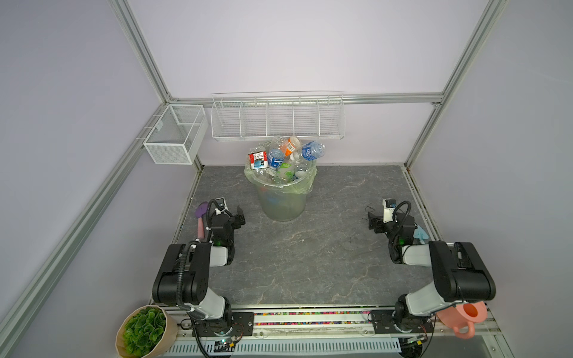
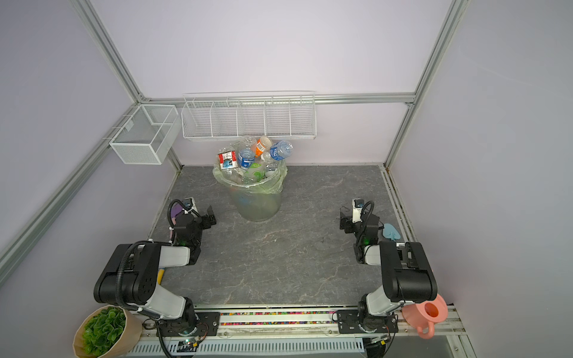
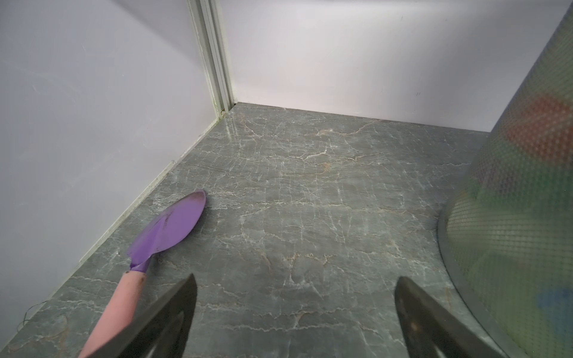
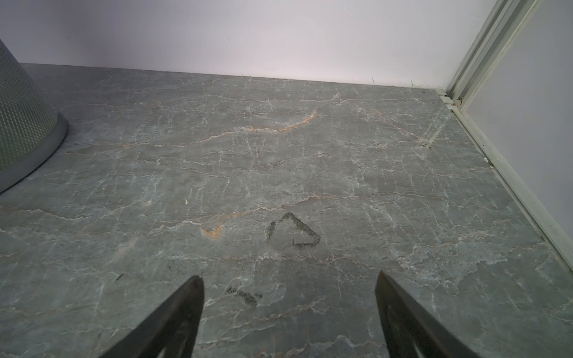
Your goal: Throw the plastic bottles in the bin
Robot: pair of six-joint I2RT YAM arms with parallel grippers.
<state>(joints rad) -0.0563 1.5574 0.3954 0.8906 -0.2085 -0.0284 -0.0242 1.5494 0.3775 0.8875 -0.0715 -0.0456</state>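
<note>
While the left gripper [image 3: 294,279] is viewed from its own wrist camera, its jaws are seen spread wide with nothing between them, and only the bare grey table [image 3: 310,201] is shown beneath. A purple trowel [image 3: 173,229] with a pink handle is laid just beside one finger and is not touched. The right gripper [image 4: 288,276] is likewise released and empty, held low over a dark scribbled mark [image 4: 293,231] on the table.

In both top views the grippers are placed near 9 o'clock and 3 o'clock of the table, well apart, and the bin [image 1: 282,201] is set beyond and between them at 12 o'clock, close to the back wall. The plastic bottles [image 1: 280,156] are heaped inside it, above the rim and the green liner bag [image 1: 305,183]. A blue-labelled bottle [image 1: 310,151] is perched at 2 o'clock of the heap, partly over the rim. No bottle is seen on the table or in the wire baskets [image 1: 277,119] on the wall.

The throwing step is judged complete, and the task is taken to be at or near its end. No further pick is called for. At most, a withdrawal of both arms is required, kept well apart from the bin, since the overfilled heap could be dislodged by a knock.
</note>
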